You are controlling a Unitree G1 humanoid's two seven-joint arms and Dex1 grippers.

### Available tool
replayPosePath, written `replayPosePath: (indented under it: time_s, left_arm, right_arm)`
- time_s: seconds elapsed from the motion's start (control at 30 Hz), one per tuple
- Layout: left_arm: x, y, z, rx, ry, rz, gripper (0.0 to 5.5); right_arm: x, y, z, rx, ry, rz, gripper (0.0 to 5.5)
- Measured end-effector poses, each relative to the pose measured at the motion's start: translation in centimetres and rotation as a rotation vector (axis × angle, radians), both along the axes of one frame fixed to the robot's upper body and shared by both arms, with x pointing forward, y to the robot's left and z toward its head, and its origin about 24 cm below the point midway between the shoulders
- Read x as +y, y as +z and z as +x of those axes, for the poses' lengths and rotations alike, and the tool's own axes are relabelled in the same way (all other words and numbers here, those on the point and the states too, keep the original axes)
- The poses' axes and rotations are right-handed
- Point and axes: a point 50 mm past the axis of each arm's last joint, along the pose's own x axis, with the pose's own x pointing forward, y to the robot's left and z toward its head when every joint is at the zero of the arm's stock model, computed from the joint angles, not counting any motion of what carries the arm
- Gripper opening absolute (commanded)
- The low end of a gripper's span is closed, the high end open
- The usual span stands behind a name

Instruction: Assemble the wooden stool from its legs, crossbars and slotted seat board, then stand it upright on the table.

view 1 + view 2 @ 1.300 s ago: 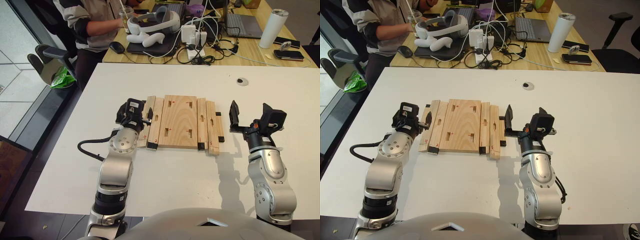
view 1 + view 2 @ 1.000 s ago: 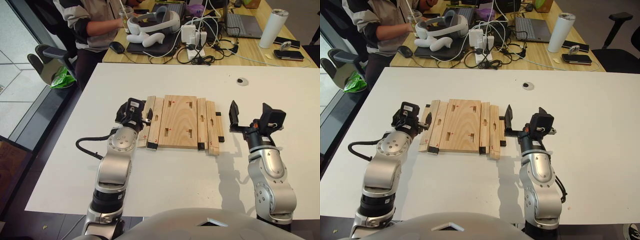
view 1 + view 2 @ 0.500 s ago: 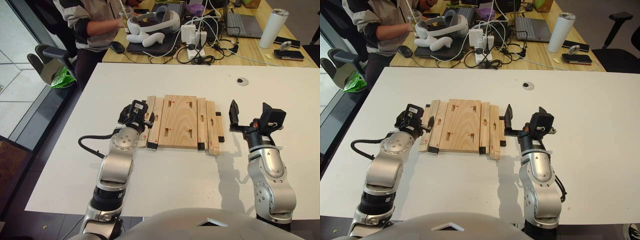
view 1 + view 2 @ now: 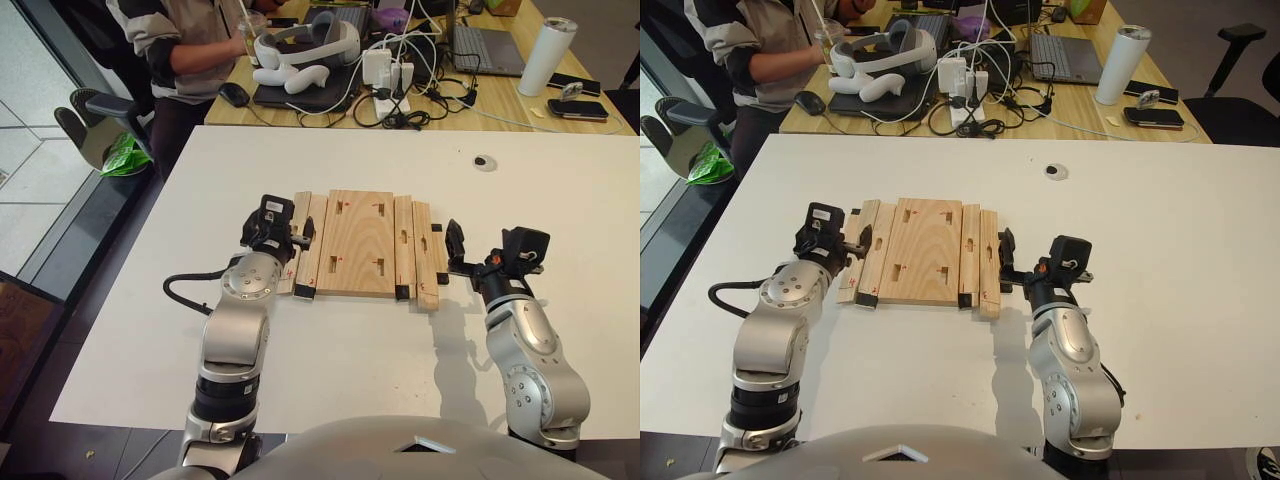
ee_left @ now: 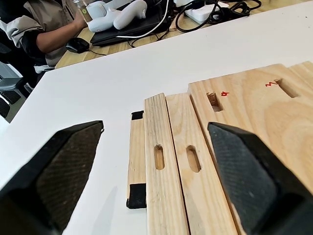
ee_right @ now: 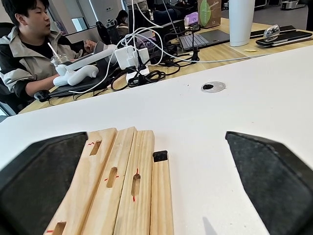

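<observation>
The slotted seat board (image 4: 360,243) lies flat mid-table. Slotted legs (image 4: 307,245) and a thin crossbar (image 5: 137,161) with black ends lie against its left side. More slotted legs (image 4: 405,245) and a black-tipped crossbar (image 6: 160,196) lie against its right side. My left gripper (image 4: 292,240) is low at the left pieces, open, with its fingers (image 5: 68,171) spread wide either side of the crossbar and legs. My right gripper (image 4: 460,258) sits just right of the right-hand pieces, open, with its fingers (image 6: 274,171) far apart and nothing between them.
A round cable grommet (image 4: 485,161) sits in the white table (image 4: 580,200) to the far right. Behind the table stands a desk with a headset (image 4: 300,50), cables, a laptop and a tumbler (image 4: 545,55). Bare tabletop lies in front of the wood.
My right gripper has moved left and lower, closing in on the right-hand crossbar. My left gripper has edged a little right toward the left pieces. The wood has not moved.
</observation>
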Motion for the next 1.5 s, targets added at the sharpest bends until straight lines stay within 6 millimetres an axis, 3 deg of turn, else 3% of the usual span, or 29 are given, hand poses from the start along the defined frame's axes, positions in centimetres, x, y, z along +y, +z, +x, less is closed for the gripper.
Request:
replayPosePath:
  time_s: [0.3,0.53,0.83,1.1,1.3,1.5]
  left_arm:
    - [0.3,0.1,0.0,-0.005,0.024,-0.010,3.98]
    - [2.0,0.1,0.3,0.002,0.067,0.030,3.98]
    - [3.6,0.6,0.9,-0.016,0.157,-0.005,3.98]
    - [2.9,-2.6,1.3,0.271,0.007,-0.018,3.98]
    - [5.7,-1.0,4.0,0.153,0.101,0.147,3.98]
    - [5.1,-3.6,4.1,0.233,0.051,0.180,3.98]
  right_arm:
    - [0.1,-0.1,0.0,0.004,0.005,-0.009,5.28]
    - [-2.4,-2.3,-1.1,0.285,0.004,-0.273,5.28]
    - [-3.5,-1.3,-3.2,0.456,0.282,-0.391,5.28]
    - [-0.9,2.8,0.0,0.068,0.114,-0.122,5.28]
    - [0.2,4.5,0.6,-0.054,0.088,-0.036,5.28]
    - [0.5,5.3,1.1,-0.099,0.096,-0.022,5.28]
